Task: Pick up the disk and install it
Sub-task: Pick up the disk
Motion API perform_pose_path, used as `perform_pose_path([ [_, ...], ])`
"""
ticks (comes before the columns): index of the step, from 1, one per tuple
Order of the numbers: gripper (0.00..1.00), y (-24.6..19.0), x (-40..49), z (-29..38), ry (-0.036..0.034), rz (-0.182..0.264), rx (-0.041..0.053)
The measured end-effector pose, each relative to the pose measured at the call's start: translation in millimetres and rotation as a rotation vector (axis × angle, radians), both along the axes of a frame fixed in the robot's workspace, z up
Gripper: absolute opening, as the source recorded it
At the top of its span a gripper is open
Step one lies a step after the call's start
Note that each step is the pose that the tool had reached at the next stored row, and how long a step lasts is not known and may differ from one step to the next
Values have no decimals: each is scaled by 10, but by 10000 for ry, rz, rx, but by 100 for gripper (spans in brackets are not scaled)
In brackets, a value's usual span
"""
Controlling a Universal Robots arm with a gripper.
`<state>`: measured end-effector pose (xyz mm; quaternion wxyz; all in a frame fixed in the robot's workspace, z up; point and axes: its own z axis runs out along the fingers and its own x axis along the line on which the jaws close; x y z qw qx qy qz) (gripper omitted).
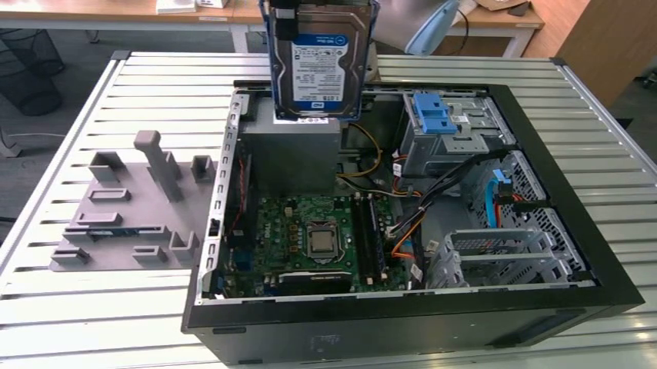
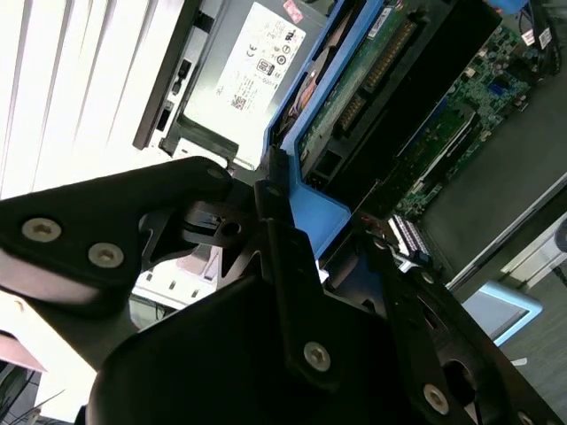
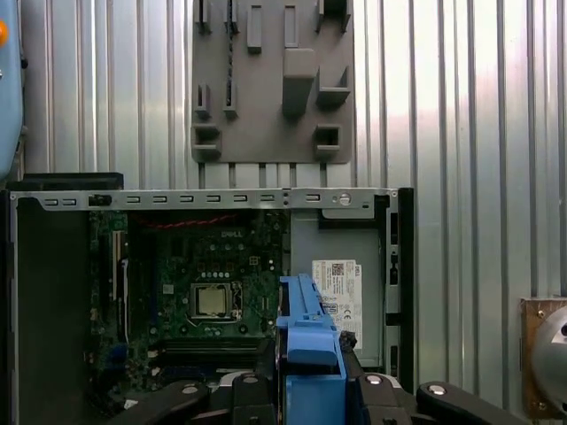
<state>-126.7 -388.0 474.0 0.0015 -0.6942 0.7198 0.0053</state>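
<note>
Disk [image 1: 318, 69] held above the open computer case [image 1: 411, 327].
The gripper [image 3: 310, 388] is clenched on the disk's blue frame. The disk hangs upright, long axis vertical, below the fingers, over the power supply [image 1: 292, 150], with the drive bays [image 1: 451, 127] toward the exterior view's right.

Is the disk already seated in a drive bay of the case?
No, the disk hangs upright in the air above the grey power supply, outside the case.

light: bright, even | glare: table [image 2: 53, 88] washed white, second wrist view | shadows: soft — case [image 1: 359, 327] dim
</note>
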Motion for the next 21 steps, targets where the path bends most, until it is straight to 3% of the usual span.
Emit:
perform_pose_path([
  [4, 36, 0, 162, 0, 1, 0, -1],
  [9, 36, -6, 171, 0, 0, 0, -4],
  [11, 36, -64, 170, -3, 0, 1, -19],
  [16, 36, -264, 172, -15, 1, 1, -36],
  [17, 36, -287, 177, -19, 0, 1, -41],
  [21, 36, -308, 264, -31, 0, 2, -49],
])
